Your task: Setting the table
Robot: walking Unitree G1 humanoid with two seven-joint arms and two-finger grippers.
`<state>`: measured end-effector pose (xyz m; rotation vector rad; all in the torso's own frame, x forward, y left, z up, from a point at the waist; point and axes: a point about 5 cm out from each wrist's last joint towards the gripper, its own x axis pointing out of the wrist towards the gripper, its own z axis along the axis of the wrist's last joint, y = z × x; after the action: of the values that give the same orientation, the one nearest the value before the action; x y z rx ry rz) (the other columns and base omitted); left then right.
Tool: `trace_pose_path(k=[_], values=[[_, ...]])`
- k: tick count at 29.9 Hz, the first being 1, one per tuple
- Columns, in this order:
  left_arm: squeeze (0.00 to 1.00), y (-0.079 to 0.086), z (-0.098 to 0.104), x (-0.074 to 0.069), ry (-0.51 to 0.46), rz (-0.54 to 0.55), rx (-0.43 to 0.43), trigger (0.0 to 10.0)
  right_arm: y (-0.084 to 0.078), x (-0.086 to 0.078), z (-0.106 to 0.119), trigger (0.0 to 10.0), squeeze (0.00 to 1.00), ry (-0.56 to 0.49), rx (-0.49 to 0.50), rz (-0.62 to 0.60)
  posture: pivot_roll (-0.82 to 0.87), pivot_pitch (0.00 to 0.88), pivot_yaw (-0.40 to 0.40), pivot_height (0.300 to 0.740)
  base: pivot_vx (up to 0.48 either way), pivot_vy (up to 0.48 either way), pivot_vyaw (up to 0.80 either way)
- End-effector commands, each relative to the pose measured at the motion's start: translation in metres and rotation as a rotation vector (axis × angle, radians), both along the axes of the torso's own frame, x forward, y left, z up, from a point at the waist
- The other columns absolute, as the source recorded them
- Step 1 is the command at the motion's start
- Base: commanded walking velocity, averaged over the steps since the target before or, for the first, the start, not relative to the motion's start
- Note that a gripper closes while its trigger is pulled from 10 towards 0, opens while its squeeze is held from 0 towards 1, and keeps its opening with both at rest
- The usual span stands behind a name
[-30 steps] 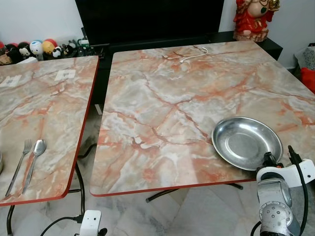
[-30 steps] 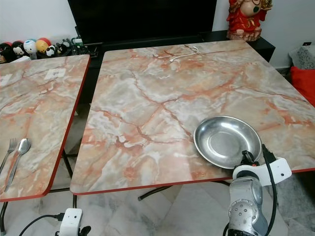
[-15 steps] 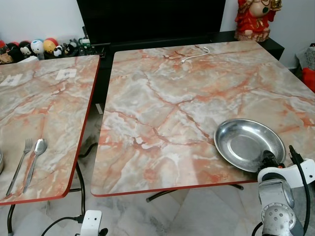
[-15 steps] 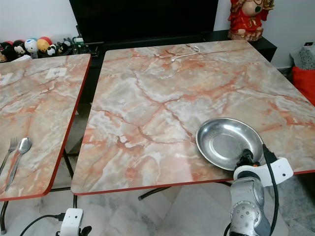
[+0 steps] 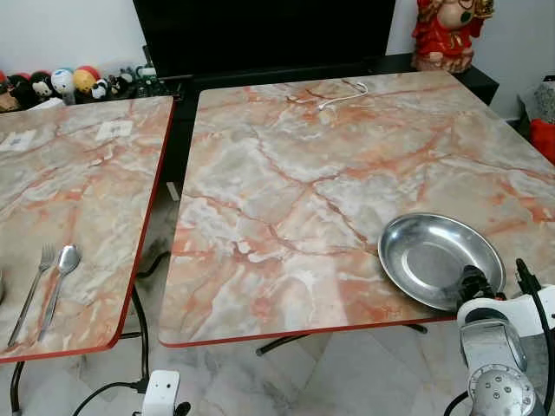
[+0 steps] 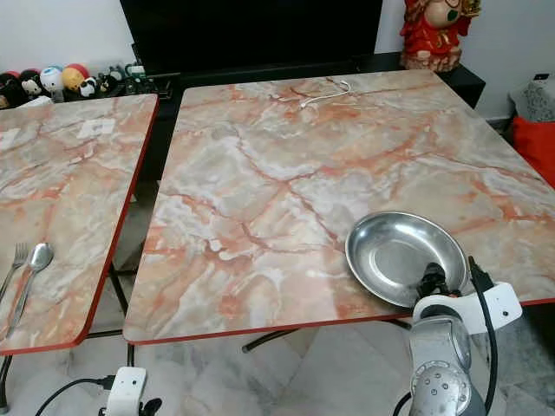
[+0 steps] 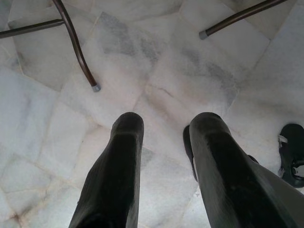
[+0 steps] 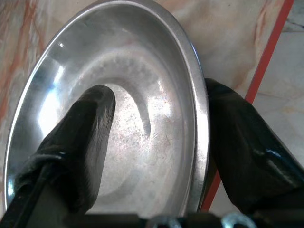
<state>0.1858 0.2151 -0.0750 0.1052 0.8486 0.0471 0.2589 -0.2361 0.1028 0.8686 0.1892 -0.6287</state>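
The right gripper [image 8: 156, 128] straddled the near rim of a shallow steel plate [image 5: 438, 257], one black finger lying inside the bowl of the plate and the other outside and below the rim, over the red table edge. The fingers bracketed the rim closely, yet whether they were clamped on it or only resting around it could not be told from these pictures. The plate sat flat on the marble-patterned table [image 5: 286, 173], at the near right corner just ahead of the gripper, its rim close to the table's red edge. Far off to the gripper's left, on a second marble-patterned table [image 5: 78, 182] set beside the first with a gap between them, a fork [image 5: 33, 290] and a spoon [image 5: 59, 282] lay side by side near that table's front edge. A white cable [image 5: 342, 94] lay at the far end of the table that held the plate. The left gripper [image 7: 164, 156] hung idle with its fingers apart, pointing down at the pale marble floor [image 7: 199, 61] between table legs. As a judgement, the setting was at an early stage: the plate looked placed or nearly so, while the cutlery was not yet beside it and would need fetching from the other table.
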Motion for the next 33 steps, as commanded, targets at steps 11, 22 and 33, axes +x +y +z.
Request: trace_pose_path(k=[11,22,33], values=[[0.0,0.0,-0.004,-0.007,0.041,-0.013,0.014,10.0,0.006,0.0,0.004,10.0,0.0,0.011,-0.1,0.101,-0.12,0.065,0.031,0.74,0.0,0.0,0.0],[0.0,-0.001,-0.005,-0.008,0.046,-0.012,0.012,10.0,0.007,0.0,0.008,10.0,0.0,0.001,-0.14,0.115,-0.12,0.066,0.031,0.74,0.0,0.0,0.0],[0.0,0.001,-0.005,-0.009,0.049,-0.011,0.014,10.0,-0.01,-0.019,-0.005,10.0,0.0,0.14,-0.216,-0.03,-0.12,0.067,0.032,0.74,0.0,0.0,0.0]])
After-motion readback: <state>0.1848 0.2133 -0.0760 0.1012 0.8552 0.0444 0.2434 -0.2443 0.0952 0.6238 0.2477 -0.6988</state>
